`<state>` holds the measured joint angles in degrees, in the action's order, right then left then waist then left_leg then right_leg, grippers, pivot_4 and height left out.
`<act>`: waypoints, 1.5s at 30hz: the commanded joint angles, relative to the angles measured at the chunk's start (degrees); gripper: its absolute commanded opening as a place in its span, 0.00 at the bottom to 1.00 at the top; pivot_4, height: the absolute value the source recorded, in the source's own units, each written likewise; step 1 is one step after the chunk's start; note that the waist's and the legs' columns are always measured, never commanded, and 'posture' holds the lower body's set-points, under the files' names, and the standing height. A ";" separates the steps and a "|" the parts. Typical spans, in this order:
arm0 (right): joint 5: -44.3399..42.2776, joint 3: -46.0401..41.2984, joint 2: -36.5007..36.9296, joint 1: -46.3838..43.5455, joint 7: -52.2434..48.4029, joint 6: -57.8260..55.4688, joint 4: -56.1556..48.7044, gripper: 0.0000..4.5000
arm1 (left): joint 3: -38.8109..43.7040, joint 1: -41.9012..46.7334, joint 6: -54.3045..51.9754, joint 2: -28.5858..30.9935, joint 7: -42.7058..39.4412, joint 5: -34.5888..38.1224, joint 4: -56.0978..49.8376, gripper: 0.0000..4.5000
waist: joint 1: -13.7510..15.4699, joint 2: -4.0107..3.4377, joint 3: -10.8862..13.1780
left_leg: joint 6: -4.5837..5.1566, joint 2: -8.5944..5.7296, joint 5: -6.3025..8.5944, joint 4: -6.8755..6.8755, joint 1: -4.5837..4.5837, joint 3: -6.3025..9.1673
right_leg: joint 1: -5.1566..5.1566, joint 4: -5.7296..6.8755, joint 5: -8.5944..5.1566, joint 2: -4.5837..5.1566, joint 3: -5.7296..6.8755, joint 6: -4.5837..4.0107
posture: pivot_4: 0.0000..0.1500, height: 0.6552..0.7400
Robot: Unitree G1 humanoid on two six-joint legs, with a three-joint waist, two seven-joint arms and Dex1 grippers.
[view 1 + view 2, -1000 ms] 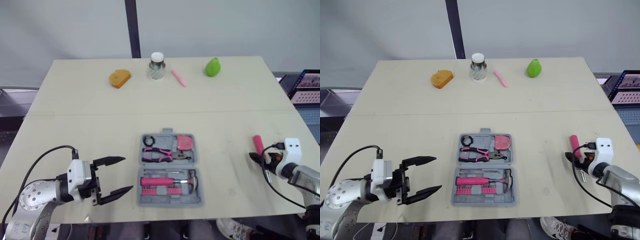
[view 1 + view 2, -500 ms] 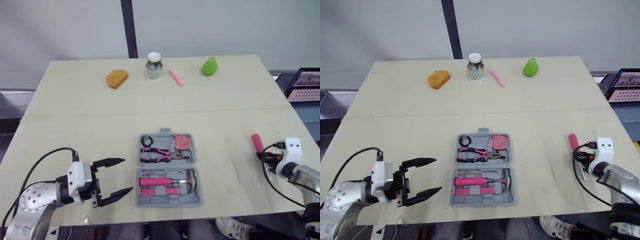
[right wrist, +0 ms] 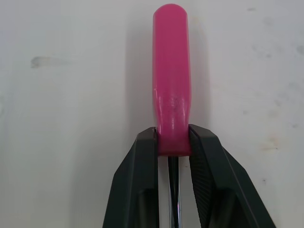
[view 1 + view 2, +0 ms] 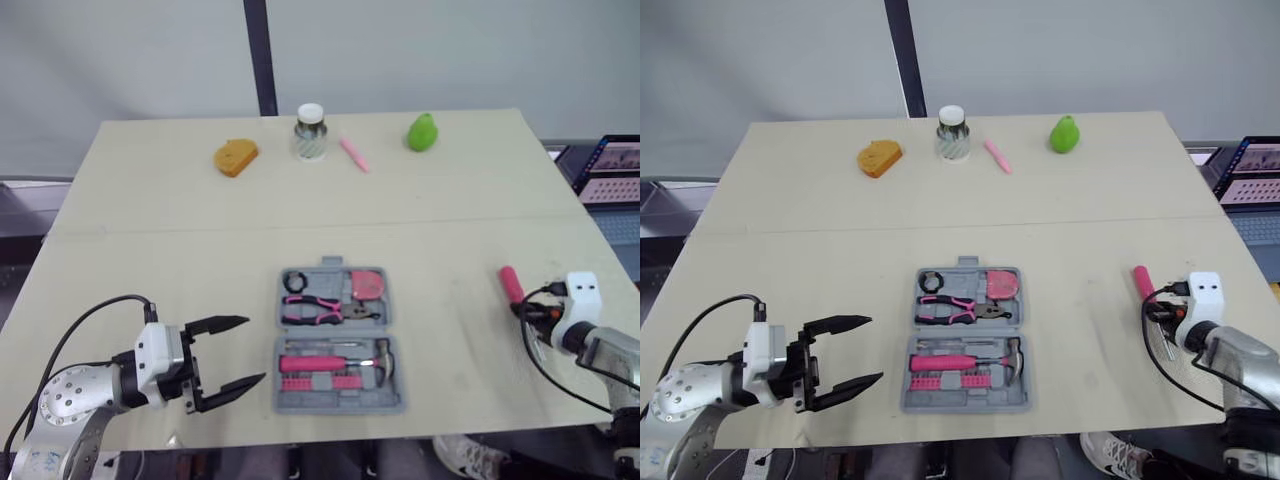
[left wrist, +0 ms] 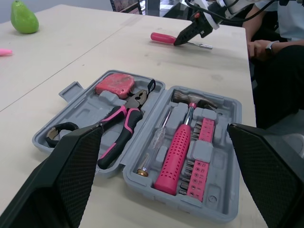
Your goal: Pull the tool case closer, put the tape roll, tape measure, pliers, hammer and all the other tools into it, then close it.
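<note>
The open tool case (image 4: 966,404) lies near the table's (image 4: 840,260) 6 o'clock edge. At its 9 o'clock the left gripper (image 4: 875,349) is spread wide. At 3 o'clock the right gripper (image 3: 172,137) pinches a pink screwdriver (image 3: 170,71).

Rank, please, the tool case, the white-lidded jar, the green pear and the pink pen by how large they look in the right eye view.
1. tool case, largest by far, though it also lies nearest the camera.
2. white-lidded jar, clearly larger than the pear.
3. green pear.
4. pink pen, smallest.
</note>
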<state>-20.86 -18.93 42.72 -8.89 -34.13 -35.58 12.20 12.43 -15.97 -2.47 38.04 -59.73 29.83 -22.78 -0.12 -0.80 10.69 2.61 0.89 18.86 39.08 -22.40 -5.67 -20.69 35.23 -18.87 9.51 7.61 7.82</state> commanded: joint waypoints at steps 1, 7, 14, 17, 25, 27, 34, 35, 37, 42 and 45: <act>-2.20 0.28 3.85 1.46 -3.94 -3.89 -11.48 0.08 | 1.75 0.01 0.84 0.81 -1.44 0.94 1.23 1.00 | 0.05 -0.03 0.02 | 0.00 0.01 0.00 0.00 0.00 0.01 | 0.00 0.00 0.00 -0.01 0.00 0.00 | 1.00 0.47; -6.11 2.05 9.55 2.58 -8.20 -12.37 -26.26 0.08 | 2.80 1.15 1.79 1.58 -3.38 0.77 4.87 1.00 | 0.08 -0.03 0.03 | -0.02 0.03 0.02 0.00 -0.01 0.05 | -0.01 -0.18 0.00 0.02 0.02 0.00 | 1.00 0.47; -11.80 3.02 17.96 0.92 -13.75 -19.77 -38.73 0.08 | 3.55 1.14 2.40 2.31 -5.55 1.00 6.67 1.00 | 0.13 -0.02 0.04 | -0.01 0.01 0.05 0.00 -0.05 0.10 | -0.01 -0.24 0.00 0.11 0.03 0.00 | 1.00 0.47; -14.13 3.86 21.41 -0.24 -15.80 -22.31 -42.34 0.08 | 4.56 0.06 3.13 3.58 -7.86 0.86 7.61 1.00 | 0.10 0.00 0.06 | -0.03 0.04 0.06 0.00 -0.05 0.12 | -0.01 -0.30 0.00 0.15 0.03 0.00 | 1.00 0.47; -21.00 14.75 24.78 -11.71 -17.90 -29.80 -51.79 0.08 | 8.00 -1.79 4.04 5.93 -12.37 2.11 9.20 1.00 | -0.16 -0.01 0.12 | -0.13 0.14 0.12 0.00 -0.06 0.12 | -0.06 -0.40 -0.01 0.26 0.00 -0.02 | 1.00 0.47; -21.98 17.59 23.43 -14.82 -16.92 -31.58 -52.93 0.08 | 8.26 -2.12 4.31 5.92 -12.86 1.98 9.41 1.00 | -0.13 0.01 0.13 | -0.15 0.15 0.12 0.00 -0.11 0.12 | -0.14 -0.39 -0.01 0.27 -0.01 -0.02 | 1.00 0.47; -21.84 29.73 19.02 -26.36 -14.42 -38.08 -55.44 0.08 | 8.72 -3.63 4.72 5.83 -13.45 1.61 9.00 1.00 | -0.12 0.03 0.14 | -0.15 0.07 0.02 0.07 -0.78 0.12 | -0.85 -0.01 0.00 0.18 0.04 -0.04 | 1.00 0.47; -21.61 31.62 18.63 -28.11 -14.40 -38.94 -55.68 0.08 | 8.75 -3.75 4.64 5.82 -13.37 1.62 8.84 1.00 | -0.13 0.03 0.14 | -0.13 0.03 -0.03 0.07 -0.79 0.13 | -0.88 0.14 0.00 0.09 0.09 -0.04 | 1.00 0.47; -21.08 34.94 18.14 -31.06 -14.52 -40.06 -56.17 0.08 | 8.71 -3.99 4.47 5.78 -13.16 1.56 8.41 1.00 | -0.19 0.04 0.14 | -0.10 -0.01 -0.05 0.08 -0.79 0.12 | -0.88 0.19 0.00 0.08 0.09 -0.04 | 1.00 0.47; -19.81 41.00 17.56 -36.62 -14.82 -42.26 -56.71 0.08 | 8.30 -4.59 4.33 5.68 -12.86 1.22 7.70 1.00 | -0.27 0.06 0.15 | -0.06 -0.04 -0.07 0.12 -0.78 0.10 | -0.87 0.22 0.00 0.10 0.07 -0.04 | 1.00 0.47; -19.89 44.39 15.32 -40.43 -13.78 -45.49 -57.11 0.08 | 7.87 -4.90 4.20 5.58 -12.79 1.18 7.36 1.00 | -0.34 0.06 0.15 | -0.09 -0.01 -0.09 0.12 -0.78 0.12 | -0.90 0.27 0.00 0.11 0.08 -0.04 | 1.00 0.47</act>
<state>-41.15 25.05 58.52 -47.79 -48.70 -79.83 -42.85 20.11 -20.43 1.53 43.57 -72.55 30.55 -13.38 -0.46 -0.74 10.84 2.50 0.88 18.76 39.20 -23.17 -5.56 -21.59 35.52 -18.87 9.62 7.69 7.78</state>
